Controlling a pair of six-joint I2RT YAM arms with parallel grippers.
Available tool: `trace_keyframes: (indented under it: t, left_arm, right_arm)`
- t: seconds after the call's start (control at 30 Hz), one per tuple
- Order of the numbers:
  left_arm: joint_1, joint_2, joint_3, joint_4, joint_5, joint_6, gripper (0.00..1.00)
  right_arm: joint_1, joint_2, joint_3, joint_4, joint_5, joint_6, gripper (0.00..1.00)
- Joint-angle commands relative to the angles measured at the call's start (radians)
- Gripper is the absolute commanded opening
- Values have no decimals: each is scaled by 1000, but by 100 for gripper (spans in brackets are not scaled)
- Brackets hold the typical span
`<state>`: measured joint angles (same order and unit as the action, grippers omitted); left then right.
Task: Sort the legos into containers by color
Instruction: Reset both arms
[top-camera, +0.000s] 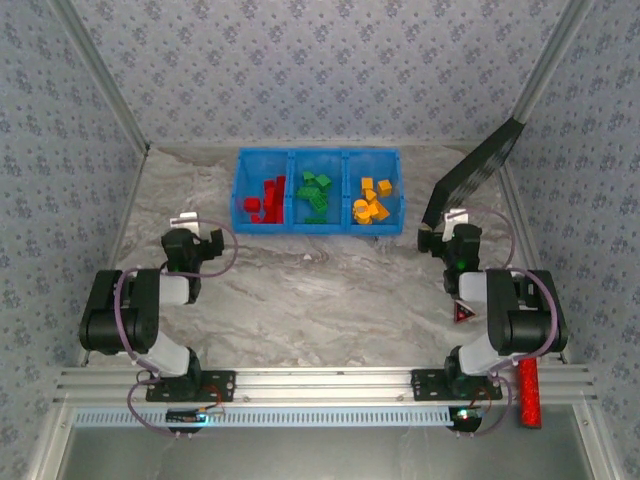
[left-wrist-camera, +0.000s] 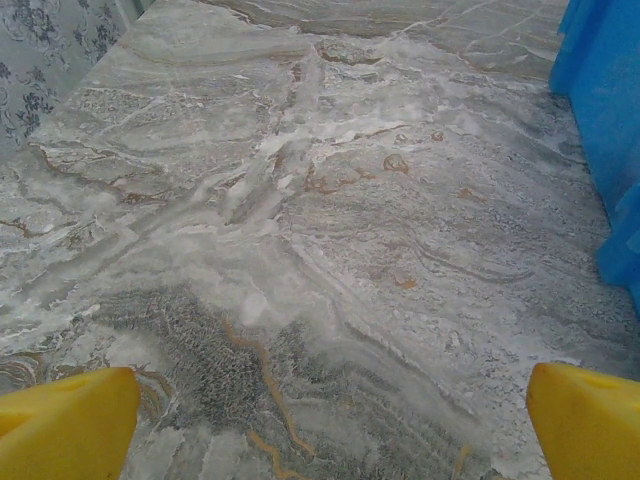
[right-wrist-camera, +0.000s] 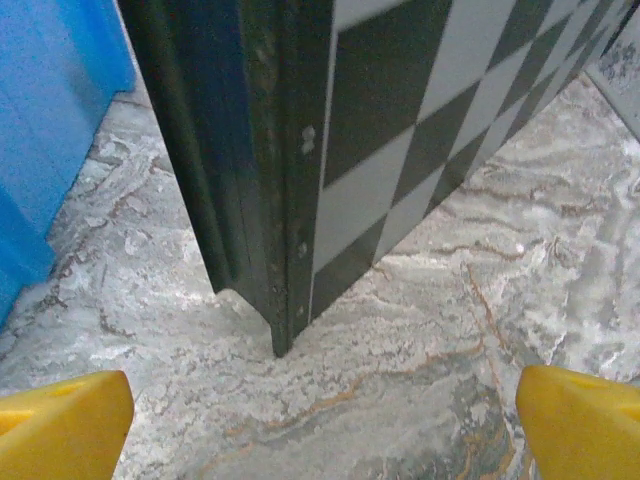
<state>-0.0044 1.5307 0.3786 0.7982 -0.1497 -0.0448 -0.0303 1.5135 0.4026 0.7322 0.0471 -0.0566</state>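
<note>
Sorting looks finished; both grippers hang idle and empty.

From above, the legos (top-camera: 316, 196) lie in the tray (top-camera: 318, 227), red in the left compartment, green in the middle, yellow-orange in the right, and every brick in sight sits with its own colour. The left gripper (top-camera: 196, 240) hangs over the table (top-camera: 320, 290) near the tray's left front corner, jaws wide apart with nothing between them. The right gripper (top-camera: 455, 238), equally spread and empty, faces the foot of the checkered panel (right-wrist-camera: 420, 150) just right of the tray. I judge no pick is left. The next move calls only for a look for strays hidden behind the panel or the arms, then parking both arms.
</note>
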Motion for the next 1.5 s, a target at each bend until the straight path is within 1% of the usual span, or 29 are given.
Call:
trace_keyframes:
  t: [0.0,0.07,0.1,0.17,0.23,0.43,0.53,0.67,0.73,0.8,0.83,0.87,0.93,0.97,1.0,1.07,1.1,1.17,1.23,1.27,1.37,1.4,1.47]
  left_arm:
    - [4,4,23,33,0,0,99]
    - [-9,4,20,44,-1,17,99]
    - [-30,3,5,70,-5,41,99]
    - [-44,0,-25,121,-10,57,99]
    - [-45,0,-16,105,-10,56,99]
    - [14,5,38,9,102,24,99]
    - [17,5,40,7,106,22,99]
    - [36,4,35,12,138,10,99]
    - [39,-3,5,55,111,-8,99]
    - [57,-12,-90,223,71,-46,99]
    - [62,-12,-113,263,76,-48,99]
    - [63,-10,-103,257,97,-44,99]
    - [67,-2,0,79,171,-13,99]
    - [62,7,39,8,185,2,99]
    - [49,8,32,22,175,8,99]
    - [52,8,37,13,179,6,99]
    - [52,8,36,15,179,7,99]
    - [52,8,36,15,180,7,99]
    - [52,9,35,15,180,7,99]
    - [51,8,35,15,179,8,99]
    - [31,6,39,7,148,21,99]
    - [28,6,37,10,139,23,99]
    - [28,5,38,9,142,22,99]
  right_arm:
    - [-8,8,-7,65,-40,29,100]
    - [-9,8,-7,62,-41,30,100]
    - [-9,8,-7,62,-41,29,100]
    - [-8,8,-7,62,-39,28,100]
    - [-8,8,-6,62,-37,28,100]
    - [-5,8,-7,64,-31,26,100]
    - [-5,8,-7,64,-31,26,100]
    - [-4,8,-7,64,-32,26,100]
    - [-5,8,-5,63,-30,26,100]
    - [-1,7,-10,68,-25,23,100]
    - [2,6,-14,75,-21,21,100]
    - [4,7,-14,79,-23,19,100]
    - [-1,8,-10,72,-26,25,100]
    - [-6,8,-9,71,-27,32,100]
    - [-8,9,-9,71,-27,32,100]
    - [-7,7,-17,81,-13,38,100]
    - [-7,4,-36,110,24,52,100]
    - [-4,-3,-100,213,102,76,100]
    - [-1,-13,-161,322,102,72,100]
    - [0,-6,-153,328,101,71,100]
    - [-1,5,-36,122,77,63,100]
    - [6,8,-18,84,58,46,100]
    - [10,8,-15,81,50,37,100]
